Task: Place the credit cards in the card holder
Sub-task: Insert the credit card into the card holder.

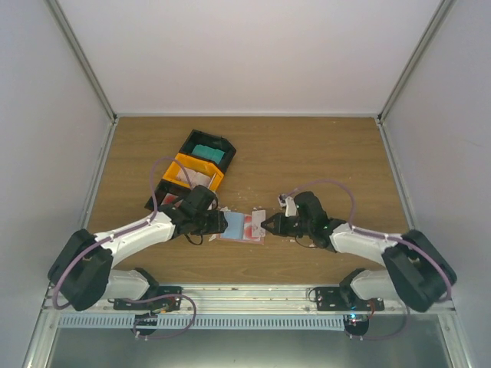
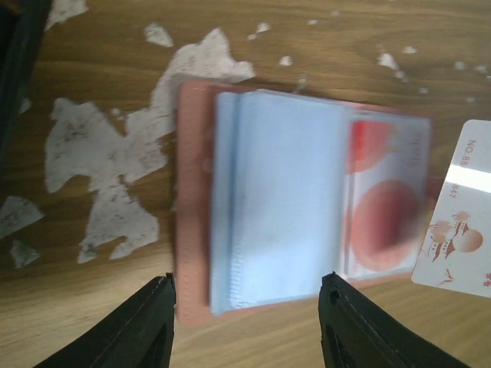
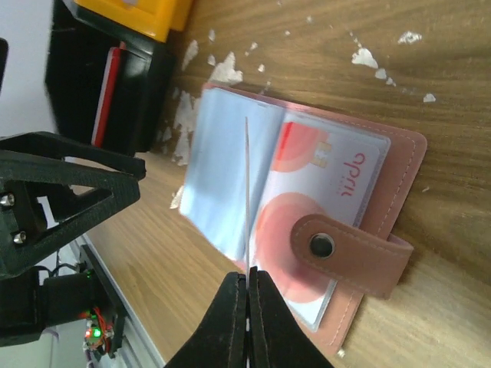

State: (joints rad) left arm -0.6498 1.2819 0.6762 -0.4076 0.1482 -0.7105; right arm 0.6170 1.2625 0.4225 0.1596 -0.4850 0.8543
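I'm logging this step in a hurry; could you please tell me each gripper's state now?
Left gripper: open, holding nothing.
Right gripper: closed on a pale credit card by the open card holder.

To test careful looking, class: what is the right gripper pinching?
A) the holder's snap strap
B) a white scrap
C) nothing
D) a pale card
D: the right gripper is shut on a pale card, seen edge-on above the open card holder.

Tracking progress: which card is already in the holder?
The card with red circles, under the card holder's clear sleeve; a second card is pinched in the right fingers.
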